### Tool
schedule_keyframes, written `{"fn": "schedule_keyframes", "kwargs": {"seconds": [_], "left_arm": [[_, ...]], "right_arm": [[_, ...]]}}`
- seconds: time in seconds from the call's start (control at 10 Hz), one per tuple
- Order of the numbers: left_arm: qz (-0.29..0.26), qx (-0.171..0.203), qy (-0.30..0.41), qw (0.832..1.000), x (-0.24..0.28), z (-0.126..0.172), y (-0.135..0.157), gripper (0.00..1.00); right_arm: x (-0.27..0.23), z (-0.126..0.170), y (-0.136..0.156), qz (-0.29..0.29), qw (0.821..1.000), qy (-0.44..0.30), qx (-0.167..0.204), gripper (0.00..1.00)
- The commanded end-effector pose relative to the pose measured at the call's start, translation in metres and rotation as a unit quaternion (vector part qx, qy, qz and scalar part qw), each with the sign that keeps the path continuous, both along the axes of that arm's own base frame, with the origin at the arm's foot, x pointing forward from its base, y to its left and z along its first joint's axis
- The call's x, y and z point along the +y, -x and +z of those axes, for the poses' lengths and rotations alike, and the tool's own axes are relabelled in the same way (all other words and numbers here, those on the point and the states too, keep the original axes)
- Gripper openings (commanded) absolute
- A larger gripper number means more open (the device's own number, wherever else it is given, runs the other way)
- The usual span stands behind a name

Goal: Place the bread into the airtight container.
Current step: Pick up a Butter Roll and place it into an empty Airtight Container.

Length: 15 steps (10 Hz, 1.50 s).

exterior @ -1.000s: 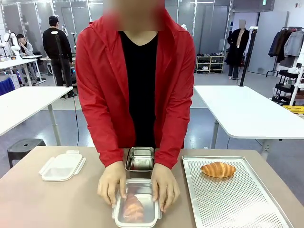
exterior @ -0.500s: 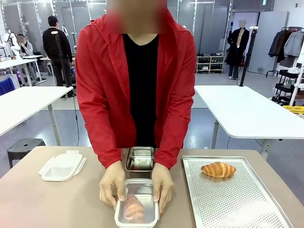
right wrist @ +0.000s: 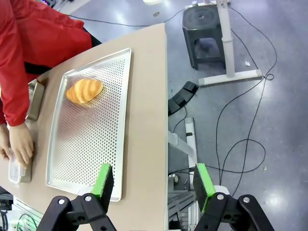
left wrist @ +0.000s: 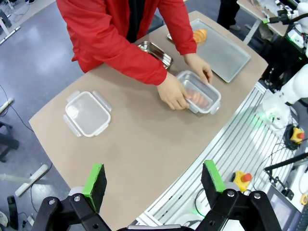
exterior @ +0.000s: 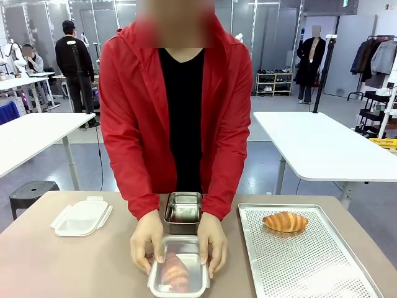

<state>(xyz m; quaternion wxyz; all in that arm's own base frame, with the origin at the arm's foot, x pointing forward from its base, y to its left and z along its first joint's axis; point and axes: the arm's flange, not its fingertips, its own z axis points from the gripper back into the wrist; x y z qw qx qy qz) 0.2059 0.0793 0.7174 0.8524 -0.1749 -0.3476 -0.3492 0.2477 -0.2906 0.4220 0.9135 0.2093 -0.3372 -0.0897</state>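
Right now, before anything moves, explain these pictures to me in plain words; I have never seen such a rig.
Two robot arms share a table with a person. The front picture looks across the table from the robot's side. The other two come from cameras on each wrist, looking down along the left fingers and the right fingers; both pairs are open and hold nothing. The person's hands hold a metal container with bread inside. Beyond it sits a second metal container; a white plastic lid lies to one side, and a perforated tray carries a croissant.

Shiny metal container (exterior: 178, 290) — perforated metal tray (exterior: 304, 264)
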Motion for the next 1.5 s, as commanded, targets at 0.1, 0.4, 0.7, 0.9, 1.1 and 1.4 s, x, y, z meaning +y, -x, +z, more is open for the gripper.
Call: {"fn": "schedule_keyframes", "kwargs": {"seconds": [0.1,0.4,0.7,0.9,1.1,1.4], "left_arm": [[0.001,0.001,-0.002,1.000,-0.0008,0.0022,-0.0012,1.00],[0.001,0.001,-0.002,1.000,-0.0008,0.0022,-0.0012,1.00],[0.001,0.001,-0.002,1.000,-0.0008,0.0022,-0.0012,1.00],[0.001,0.001,-0.002,1.000,-0.0008,0.0022,-0.0012,1.00],[0.001,0.001,-0.002,1.000,-0.0008,0.0022,-0.0012,1.00],[0.001,0.001,-0.002,1.000,-0.0008,0.0022,-0.0012,1.00]], "right_arm": [[0.0000,-0.0004,-0.0011,-0.006,1.000,-0.003,-0.003,0.84],[0.0000,-0.0004,-0.0011,-0.006,1.000,-0.003,-0.003,0.84],[0.0000,-0.0004,-0.0011,-0.006,1.000,-0.003,-0.003,0.84],[0.0000,-0.0004,-0.0011,-0.006,1.000,-0.003,-0.003,0.84],[0.0000,-0.0004,-0.0011,-0.006,1.000,-0.003,-0.003,0.84],[0.0000,-0.0004,-0.0011,-0.006,1.000,-0.003,-0.003,0.84]]}}
